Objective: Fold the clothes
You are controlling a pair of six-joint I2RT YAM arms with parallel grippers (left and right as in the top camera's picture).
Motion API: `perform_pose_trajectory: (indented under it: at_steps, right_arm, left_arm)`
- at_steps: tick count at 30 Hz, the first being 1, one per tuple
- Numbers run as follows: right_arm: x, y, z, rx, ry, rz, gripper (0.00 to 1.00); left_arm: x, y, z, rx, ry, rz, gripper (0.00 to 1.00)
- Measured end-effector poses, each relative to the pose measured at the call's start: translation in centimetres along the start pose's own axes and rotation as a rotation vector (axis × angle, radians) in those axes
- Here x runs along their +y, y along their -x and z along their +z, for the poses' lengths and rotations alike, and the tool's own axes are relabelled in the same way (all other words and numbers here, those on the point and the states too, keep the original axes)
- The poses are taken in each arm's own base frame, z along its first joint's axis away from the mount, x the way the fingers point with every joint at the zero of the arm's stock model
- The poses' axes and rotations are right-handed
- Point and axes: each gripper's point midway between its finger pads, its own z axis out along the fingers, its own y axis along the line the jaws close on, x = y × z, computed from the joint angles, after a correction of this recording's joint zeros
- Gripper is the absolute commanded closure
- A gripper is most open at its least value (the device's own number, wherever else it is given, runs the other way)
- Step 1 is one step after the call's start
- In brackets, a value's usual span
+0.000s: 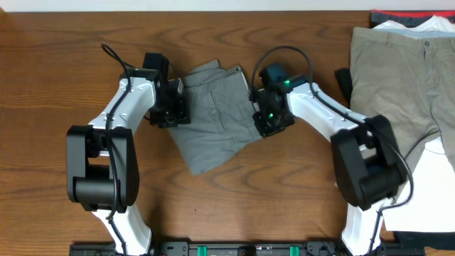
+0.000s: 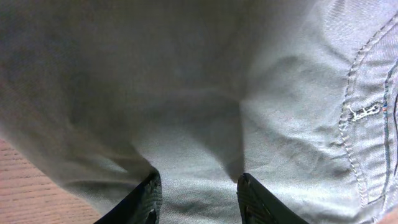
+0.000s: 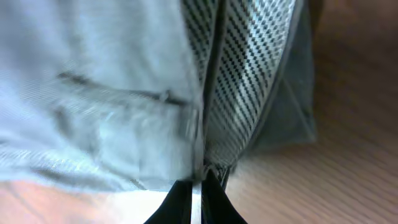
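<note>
The wrinkled grey cotton shorts [image 1: 213, 124] lie on the brown wooden surface [image 1: 57, 64]. The left hand [image 1: 173, 112] is closing on a bunched fold at their left edge. The right hand [image 1: 263, 122] is clenched on their right edge, its fingertips lost in blurred cloth.

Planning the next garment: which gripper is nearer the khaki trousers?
Right. The right gripper sits at the grey shorts' right edge, toward the khaki trousers; the left gripper is at the shorts' far left edge.

Fig. 1: shorts [image 1: 213, 117] flat on desk [image 1: 57, 71], between both grippers | left gripper [image 1: 176, 108] at their left edge | right gripper [image 1: 261, 121] at their right edge | trousers [image 1: 398, 78] well right of right gripper, overlying another garment [image 1: 437, 192]
</note>
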Motion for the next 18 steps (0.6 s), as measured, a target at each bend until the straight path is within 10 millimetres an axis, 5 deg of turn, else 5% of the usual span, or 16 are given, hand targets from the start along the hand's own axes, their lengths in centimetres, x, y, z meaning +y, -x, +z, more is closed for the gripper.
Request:
perform_pose_trajectory:
  at_steps: [1, 4, 7, 9, 13, 18]
  right_arm:
    - [0.3, 0.6, -1.1, -0.04, 0.005, -0.015, 0.96]
    - [1.7, 3.7, -5.7, -0.233, 0.019, -0.075, 0.95]
    - [3.7, 6.9, -10.6, -0.443, 0.048, -0.137, 0.95]
    - [4.6, 8.6, -12.1, -0.527, 0.068, -0.154, 0.95]
    - [5.5, 10.8, -10.2, -0.568, 0.111, -0.138, 0.95]
    - [5.1, 13.4, -3.6, -0.558, 0.164, -0.059, 0.95]
  left_arm:
    - [0.0, 0.0, 0.0, 0.0, 0.0, 0.0, 0.59]
    - [0.0, 0.0, 0.0, 0.001, 0.0, -0.002, 0.91]
    - [0.0, 0.0, 0.0, 0.0, -0.002, 0.005, 0.93]
    - [-0.1, 0.0, 0.0, 0.0, -0.004, 0.006, 0.94]
    - [-0.1, 0.0, 0.0, 0.001, -0.008, 0.006, 0.94]
    - [-0.2, 0.0, 0.0, 0.001, -0.011, 0.006, 0.94]
